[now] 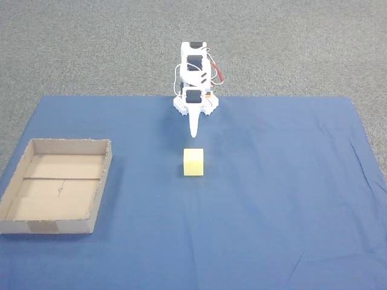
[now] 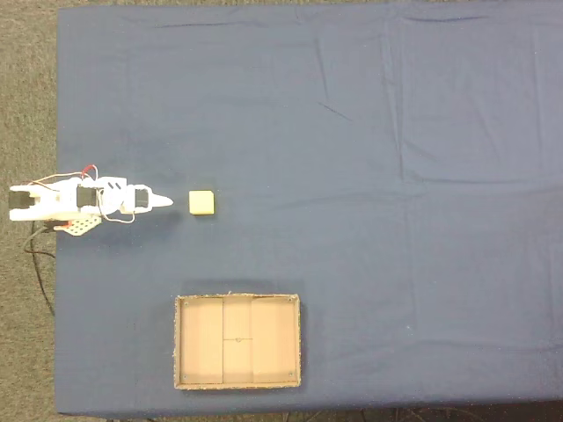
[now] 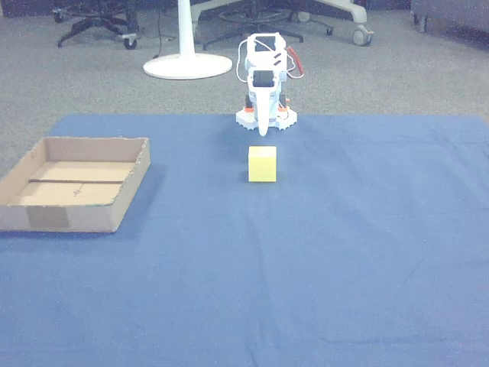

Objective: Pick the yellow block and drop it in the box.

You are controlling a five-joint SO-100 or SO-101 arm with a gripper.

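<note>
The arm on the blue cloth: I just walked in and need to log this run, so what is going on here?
A small white arm sits folded at the edge of the blue cloth, its pincer pointing toward the yellow block and stopping short of it. Whether the pincer is open cannot be told. The block rests on the cloth, not gripped. The box stands apart, to the left in a fixed view, with nothing inside. So the pick has not yet happened.

I count one yellow block (image 1: 193, 162), one box (image 1: 100, 196), one arm with one gripper (image 1: 194, 132), and one blue cloth (image 1: 272, 199).
</note>
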